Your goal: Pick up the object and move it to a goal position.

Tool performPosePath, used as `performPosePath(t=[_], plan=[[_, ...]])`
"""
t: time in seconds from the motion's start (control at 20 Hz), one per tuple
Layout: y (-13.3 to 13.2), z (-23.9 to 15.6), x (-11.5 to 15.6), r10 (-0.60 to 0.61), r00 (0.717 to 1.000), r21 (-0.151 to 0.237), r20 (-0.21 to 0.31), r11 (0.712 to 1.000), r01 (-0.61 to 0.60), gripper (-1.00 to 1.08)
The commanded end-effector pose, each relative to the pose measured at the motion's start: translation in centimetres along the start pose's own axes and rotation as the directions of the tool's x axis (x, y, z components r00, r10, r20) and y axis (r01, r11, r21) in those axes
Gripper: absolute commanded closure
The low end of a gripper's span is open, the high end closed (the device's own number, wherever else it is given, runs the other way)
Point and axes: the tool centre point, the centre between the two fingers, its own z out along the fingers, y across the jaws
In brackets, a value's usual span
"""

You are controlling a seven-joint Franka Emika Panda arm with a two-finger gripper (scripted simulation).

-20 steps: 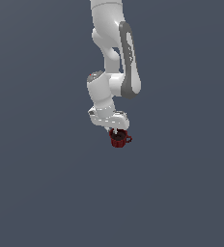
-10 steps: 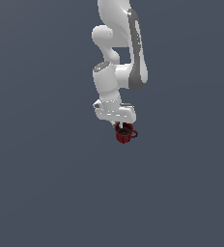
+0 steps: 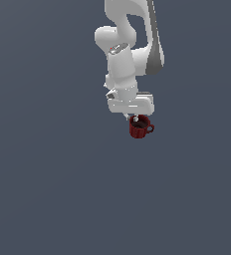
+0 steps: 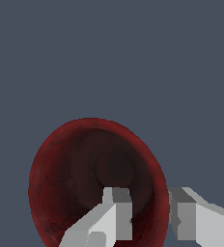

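below the downward-pointing arm, pincer (image 4: 150, 214) clamped on mug (image 3: 139, 127) wall, one finger inside

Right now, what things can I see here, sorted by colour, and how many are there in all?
Dark red: 1, the small mug, its rim pinched between the jaws, one finger inside and one outside.
White: 1, the robot arm with its gripper.
Total: 2. Everything else is plain grey-blue background.
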Motion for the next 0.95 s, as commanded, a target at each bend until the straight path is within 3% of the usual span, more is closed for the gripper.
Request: performPosePath(t=[0.0, 0.45, 0.9], plan=[[-1.3, -1.2, -0.6, 0.0, 1.0, 0.0, -0.003, 1.0, 0.0, 1.08], [-4.2, -3.8, -2.2, 0.0, 1.0, -0.001, -0.003, 1.0, 0.0, 1.08], [-4.8, -4.3, -2.5, -0.001, 1.0, 0.001, -0.002, 1.0, 0.001, 1.08]])
